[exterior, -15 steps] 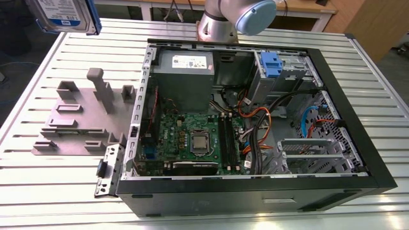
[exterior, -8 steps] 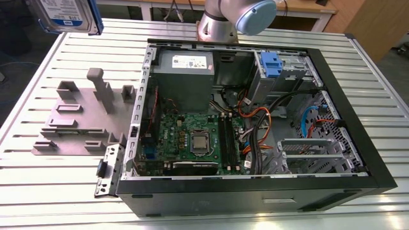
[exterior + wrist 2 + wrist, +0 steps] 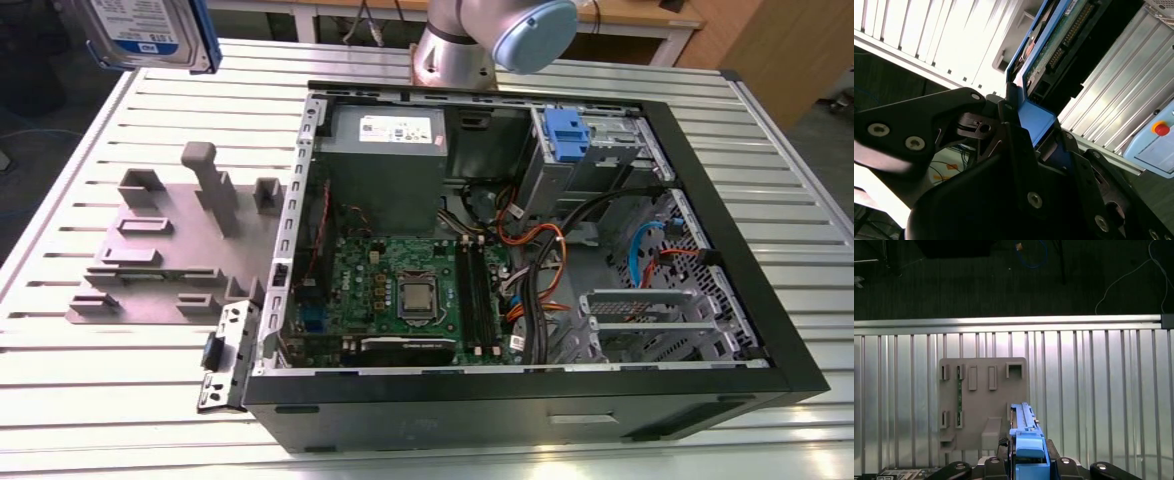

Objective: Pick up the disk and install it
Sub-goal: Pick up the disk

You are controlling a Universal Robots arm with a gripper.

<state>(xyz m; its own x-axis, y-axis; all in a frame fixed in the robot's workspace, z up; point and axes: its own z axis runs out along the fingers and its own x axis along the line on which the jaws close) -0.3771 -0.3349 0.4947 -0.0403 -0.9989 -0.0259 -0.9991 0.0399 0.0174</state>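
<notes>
The disk [image 3: 140,30] hangs clamped edge-on between the jaws, which are closed on its blue rails. Beneath the jaws lies a grey tray [image 3: 981,405] on the table [image 3: 134,420], the open computer case [image 3: 534,400] off to one side.

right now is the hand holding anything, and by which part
The hand holds the disk, clamped on one end of its blue carrier; the rest of the disk sticks out beyond the hand.
</notes>
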